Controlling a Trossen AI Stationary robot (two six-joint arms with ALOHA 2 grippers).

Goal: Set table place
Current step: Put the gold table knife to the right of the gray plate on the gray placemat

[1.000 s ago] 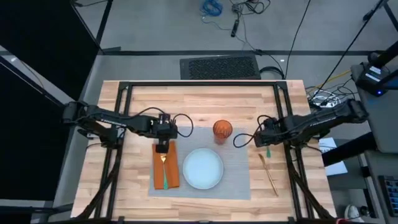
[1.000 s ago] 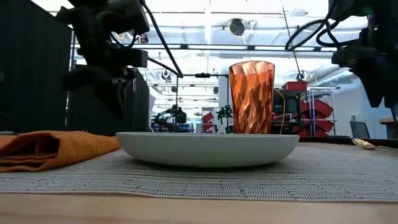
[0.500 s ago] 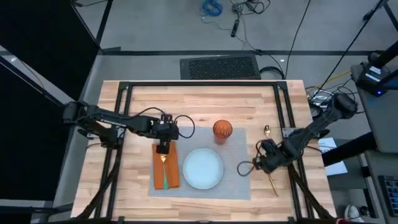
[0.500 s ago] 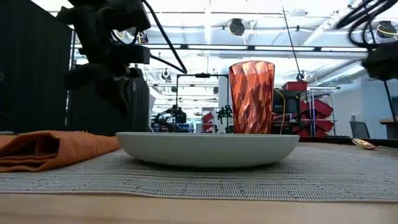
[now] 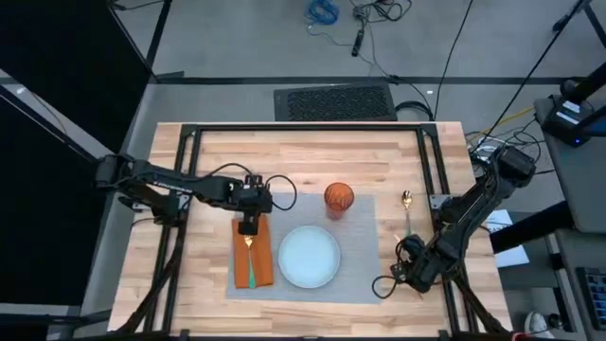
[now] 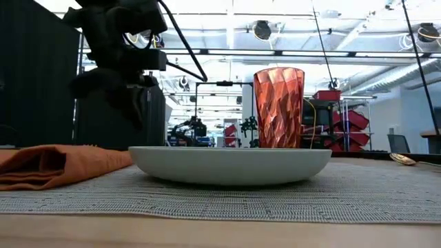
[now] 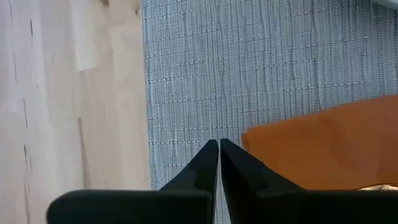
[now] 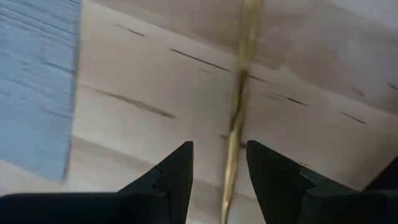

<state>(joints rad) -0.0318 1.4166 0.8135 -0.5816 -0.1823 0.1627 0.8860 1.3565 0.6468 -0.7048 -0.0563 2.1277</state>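
Observation:
On the table (image 5: 208, 170) lies a grey placemat (image 5: 362, 277) with a pale-blue plate (image 5: 309, 256), an orange tumbler (image 5: 338, 197) and an orange napkin (image 5: 262, 256). A gold fork with a green handle (image 5: 251, 263) rests on the napkin. My left gripper (image 5: 246, 227) hovers shut over the napkin's far end (image 7: 323, 143). A gold spoon (image 5: 405, 204) lies right of the placemat. My right gripper (image 5: 407, 275) is open, low over the gold knife (image 8: 239, 118). Its fingers (image 8: 180, 165) stand on either side of the knife.
The black frame's bars (image 5: 303, 127) run along the table's far part and down both sides. The right arm's cable (image 5: 386, 284) loops over the placemat's near right corner. Bare wood lies left of the napkin and along the near edge.
My right gripper has swung from beside the tumbler toward the table's near edge, coming down over the knife and leaving the low view. The spoon now lies on the wood where the gripper was.

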